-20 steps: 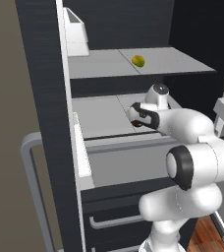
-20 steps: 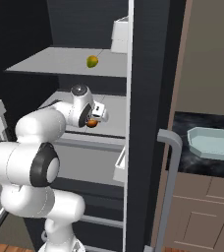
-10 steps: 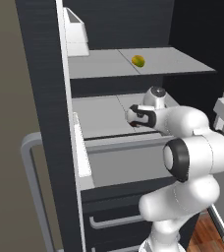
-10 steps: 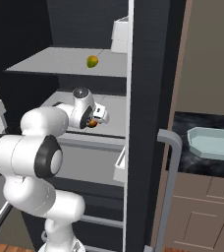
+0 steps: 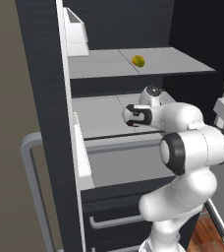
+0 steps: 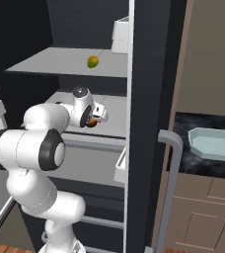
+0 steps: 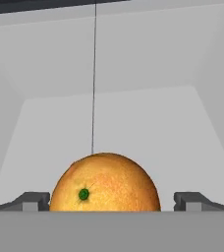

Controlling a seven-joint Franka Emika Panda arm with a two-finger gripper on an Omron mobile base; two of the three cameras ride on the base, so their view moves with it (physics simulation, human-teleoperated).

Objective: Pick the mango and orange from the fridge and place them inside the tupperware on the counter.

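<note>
The orange (image 7: 105, 183) lies on the fridge's middle shelf (image 5: 101, 115) and sits between my fingertips (image 7: 35, 201) in the hand view. My gripper (image 6: 91, 122) is open around it, the left tip close against it and a small gap on the right. The orange also peeks out under the hand as a spot of orange (image 6: 92, 122) in the right base view. The yellow-green mango (image 5: 138, 61) rests on the shelf above, also seen as the mango (image 6: 92, 62) from the right. The pale blue tupperware (image 6: 215, 143) stands on the black counter (image 6: 183, 163) right of the fridge (image 6: 149, 69).
A white door bin (image 5: 75, 33) hangs on the open left door, whose grey bar handle (image 5: 33, 187) sticks out low. A second grey handle (image 6: 169, 168) stands between fridge and counter. Brown cabinets (image 6: 203, 217) lie under the counter. The upper shelf (image 5: 173, 61) overhangs the hand.
The hand has crept slightly further in over the middle shelf and the elbow has shifted. The orange and mango have stayed put.
</note>
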